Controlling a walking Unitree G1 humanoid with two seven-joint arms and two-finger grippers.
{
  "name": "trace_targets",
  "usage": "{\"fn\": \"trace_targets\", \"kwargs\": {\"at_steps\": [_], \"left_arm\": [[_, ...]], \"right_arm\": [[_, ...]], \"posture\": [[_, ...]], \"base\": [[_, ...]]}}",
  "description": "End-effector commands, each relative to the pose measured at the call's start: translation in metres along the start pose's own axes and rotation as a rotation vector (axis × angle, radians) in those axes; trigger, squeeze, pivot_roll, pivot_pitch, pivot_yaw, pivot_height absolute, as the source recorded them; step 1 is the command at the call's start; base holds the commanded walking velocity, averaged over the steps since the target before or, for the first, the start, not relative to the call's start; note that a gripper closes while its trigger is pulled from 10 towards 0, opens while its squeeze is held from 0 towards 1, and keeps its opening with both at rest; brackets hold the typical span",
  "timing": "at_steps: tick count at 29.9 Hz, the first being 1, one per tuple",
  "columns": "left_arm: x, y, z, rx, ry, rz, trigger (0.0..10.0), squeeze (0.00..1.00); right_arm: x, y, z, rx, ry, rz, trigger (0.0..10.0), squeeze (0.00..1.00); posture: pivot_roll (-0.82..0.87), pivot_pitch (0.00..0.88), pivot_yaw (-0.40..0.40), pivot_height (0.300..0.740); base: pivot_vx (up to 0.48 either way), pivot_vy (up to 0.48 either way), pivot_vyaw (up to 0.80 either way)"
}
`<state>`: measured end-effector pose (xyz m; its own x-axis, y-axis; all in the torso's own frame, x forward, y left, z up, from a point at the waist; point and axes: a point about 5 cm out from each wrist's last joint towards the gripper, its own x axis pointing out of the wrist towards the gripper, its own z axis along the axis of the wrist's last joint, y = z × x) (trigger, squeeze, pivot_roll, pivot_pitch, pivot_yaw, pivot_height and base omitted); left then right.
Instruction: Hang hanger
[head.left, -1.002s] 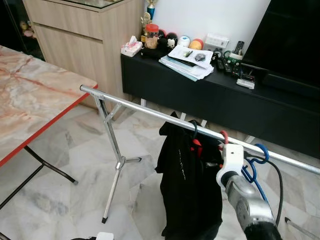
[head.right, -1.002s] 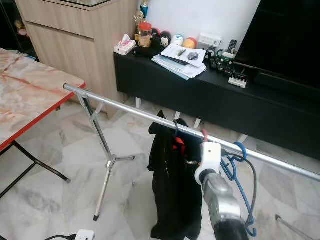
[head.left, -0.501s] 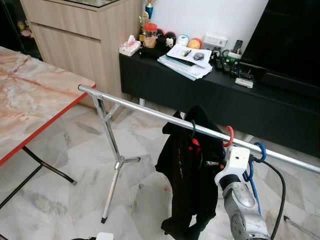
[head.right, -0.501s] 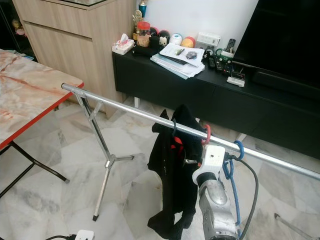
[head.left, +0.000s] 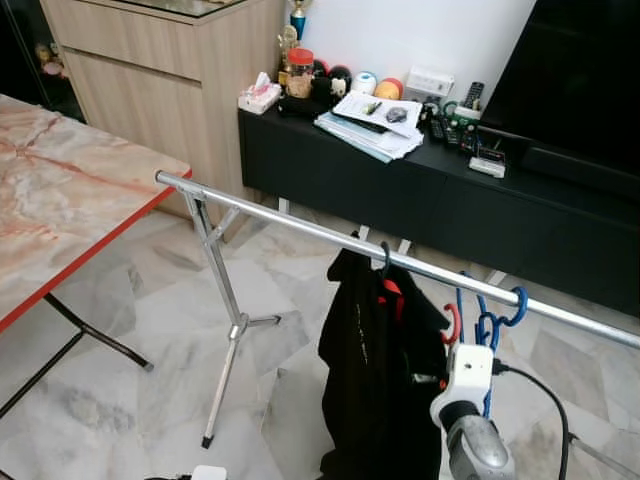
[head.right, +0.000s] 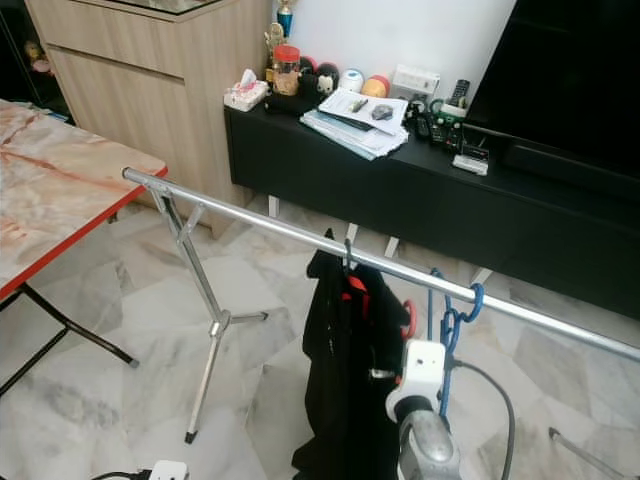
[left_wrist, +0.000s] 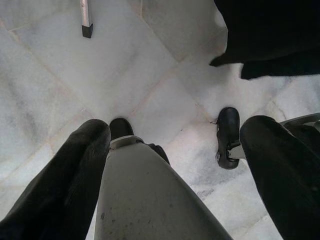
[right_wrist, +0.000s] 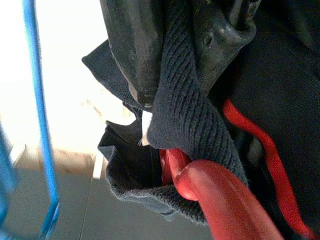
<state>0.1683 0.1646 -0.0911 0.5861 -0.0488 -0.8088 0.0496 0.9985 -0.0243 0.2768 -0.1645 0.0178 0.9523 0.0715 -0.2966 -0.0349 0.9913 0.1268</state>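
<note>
My right gripper (right_wrist: 175, 60) is up by the clothes rail (head.left: 300, 228), clenched on a fold of the dark knit garment (head.left: 375, 385), w/ the red hanger (right_wrist: 220, 200) right at my fingertips (right_wrist: 132, 55). In the wrist view the knit cloth is pinched between the two black fingers, and the red hanger's thick curved end sits just below them, touching the cloth. From the head cam, the red hanger's hook (head.left: 452, 322) hangs below the rail, apart from it, not over the bar. My right wrist (head.left: 465, 375) w/ its white housing is just beneath that hook.

Another dark garment hangs from the rail by a dark hook (head.left: 384, 256), draped down toward the marble floor (head.left: 150, 350). Blue hangers (head.left: 495, 322) are hooked on the rail just to the right of the garment; a blue wire (right_wrist: 37, 100) of one runs past my right fingers in the wrist view.

Left gripper (left_wrist: 175, 150) hangs low over the floor, fingers spread apart, holding nothing; a rail foot (left_wrist: 86, 20) and the garment's hem (left_wrist: 270, 45) are in its view.

Marble-top table w/ red edge (head.left: 70, 200) stands to my left; black TV console (head.left: 420, 190) w/ papers (head.left: 372, 122) sits behind the rail.
</note>
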Motion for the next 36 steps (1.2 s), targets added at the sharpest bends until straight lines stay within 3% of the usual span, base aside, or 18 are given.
{"fn": "trace_targets", "kwargs": {"at_steps": [1,2,3,4,5,6,10,14,16,26,36], "left_arm": [[-0.005,-0.002,-0.024,-0.012,0.077,0.004,10.0,0.00],[-0.005,-0.002,-0.024,-0.012,0.077,0.004,10.0,0.00],[-0.006,-0.002,-0.025,-0.010,0.080,0.003,10.0,0.00],[-0.006,-0.002,-0.026,-0.010,0.082,0.002,10.0,0.00],[-0.006,-0.003,-0.026,-0.011,0.082,0.001,10.0,0.00],[-0.006,-0.003,-0.027,-0.011,0.083,0.000,10.0,0.00],[-0.006,-0.004,-0.027,-0.012,0.082,-0.003,10.0,0.00],[-0.006,-0.003,-0.027,-0.013,0.081,0.000,10.0,0.00],[-0.006,-0.004,-0.028,-0.009,0.083,0.000,10.0,0.00],[-0.007,-0.003,-0.029,-0.014,0.083,-0.001,10.0,0.00],[-0.010,0.030,-0.024,-0.014,0.080,0.032,10.0,0.00]], "right_arm": [[0.001,-0.003,-0.004,-0.014,0.004,-0.004,0.0,0.00],[0.001,-0.003,-0.004,-0.014,0.004,-0.004,0.0,0.00],[0.001,-0.003,-0.011,-0.011,0.036,-0.006,0.9,0.00],[0.001,-0.004,-0.016,-0.003,0.058,-0.014,3.3,0.00],[0.001,-0.004,-0.019,0.004,0.072,-0.020,3.3,0.00],[0.001,-0.005,-0.022,0.009,0.093,-0.031,10.0,0.00],[-0.002,-0.010,-0.044,0.028,0.213,-0.073,10.0,0.00],[-0.005,-0.011,-0.054,0.040,0.259,-0.088,10.0,0.00],[-0.012,-0.011,-0.067,0.015,0.333,-0.091,10.0,0.00],[-0.040,-0.024,-0.102,0.010,0.499,-0.177,10.0,0.00],[-0.058,-0.030,-0.120,0.031,0.587,-0.207,10.0,0.00]], "posture": [[0.03,0.058,-0.099,0.740],[0.03,0.058,-0.099,0.740],[0.03,0.050,-0.097,0.740],[0.03,0.045,-0.096,0.740],[0.03,0.043,-0.096,0.740],[0.03,0.043,-0.096,0.740],[0.04,0.027,-0.096,0.740],[0.04,0.016,-0.093,0.740],[0.04,0.008,-0.095,0.740],[0.04,0.000,-0.090,0.740],[0.04,0.043,-0.075,0.740]], "base": [[0.000,0.000,0.00],[0.000,0.000,0.00],[0.000,0.000,0.00],[0.000,0.000,0.00],[0.000,0.000,0.00],[0.000,0.000,0.00],[0.000,0.000,0.00],[0.000,0.000,0.00],[0.000,0.000,0.00],[-0.170,0.000,0.00],[-0.312,0.000,0.00]]}}
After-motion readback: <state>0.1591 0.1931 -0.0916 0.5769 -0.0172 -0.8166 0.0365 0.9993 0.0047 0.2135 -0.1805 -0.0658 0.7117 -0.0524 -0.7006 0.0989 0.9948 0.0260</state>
